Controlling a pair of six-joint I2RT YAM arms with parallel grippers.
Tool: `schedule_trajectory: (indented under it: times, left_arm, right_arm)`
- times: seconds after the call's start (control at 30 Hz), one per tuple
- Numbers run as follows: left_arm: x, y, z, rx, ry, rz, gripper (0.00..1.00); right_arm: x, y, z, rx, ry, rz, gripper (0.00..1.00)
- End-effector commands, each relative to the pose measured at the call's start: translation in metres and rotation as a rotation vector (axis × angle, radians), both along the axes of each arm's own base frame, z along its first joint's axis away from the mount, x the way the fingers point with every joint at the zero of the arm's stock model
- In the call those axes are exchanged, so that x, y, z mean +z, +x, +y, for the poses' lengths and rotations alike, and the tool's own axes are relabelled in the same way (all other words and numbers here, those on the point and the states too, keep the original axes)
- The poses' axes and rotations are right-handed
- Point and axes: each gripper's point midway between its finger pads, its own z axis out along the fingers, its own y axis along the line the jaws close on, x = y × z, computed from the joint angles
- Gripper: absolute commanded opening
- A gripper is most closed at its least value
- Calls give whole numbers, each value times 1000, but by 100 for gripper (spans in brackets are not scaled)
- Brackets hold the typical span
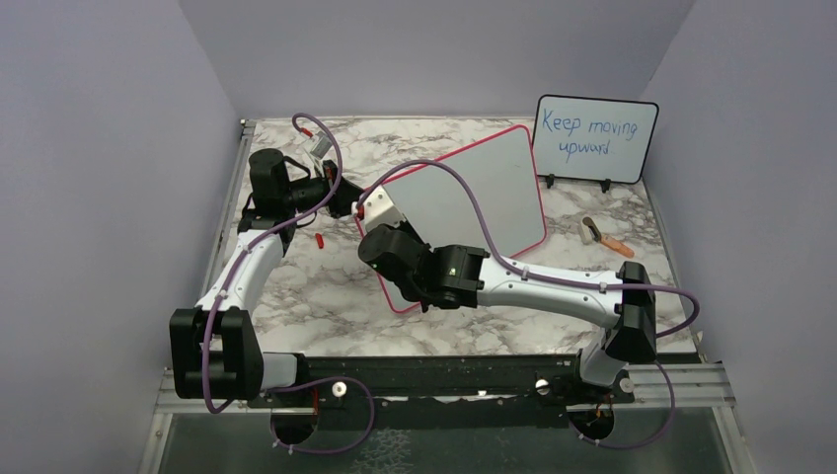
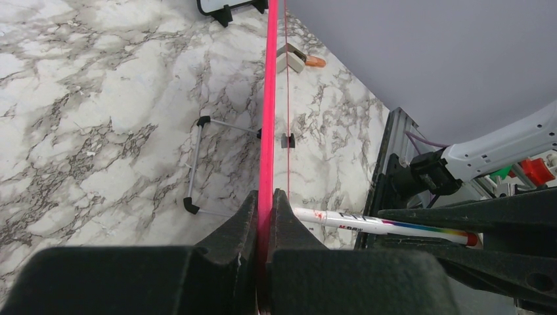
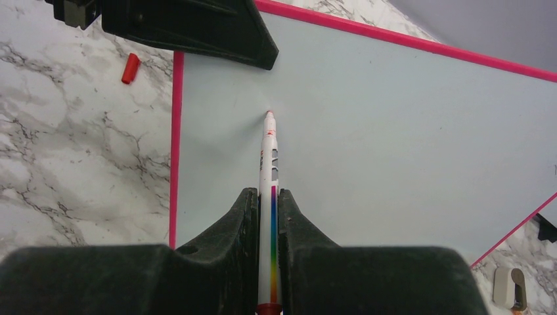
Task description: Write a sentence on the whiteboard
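Top external: right arm (image 1: pixel 553 281) hides part of whiteboard (image 1: pixel 479 183).

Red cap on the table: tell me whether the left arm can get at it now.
Probably not yet. The cap lies unobstructed near the left end effector, but that is shut on the whiteboard edge and would have to release it.

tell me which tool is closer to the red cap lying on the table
Left. The left tool, clamped on the edge of the whiteboard, is close beside the red cap. The right tool, holding the marker, sits farther off, over the board's face.
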Motion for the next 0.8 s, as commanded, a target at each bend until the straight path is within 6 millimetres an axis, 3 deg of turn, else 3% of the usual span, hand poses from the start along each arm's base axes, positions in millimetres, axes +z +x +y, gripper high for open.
schedule_trajectory:
  times: [0.0,0.77]
  left_arm:
    - [-10,-5,-7,-39,23,-2,0]
    - [-9,-6,-8,-45,23,-5,0]
  right_arm:
    - [16,4,7,-21,39,-39,1]
    - [10,-3,27,77,34,0,1]
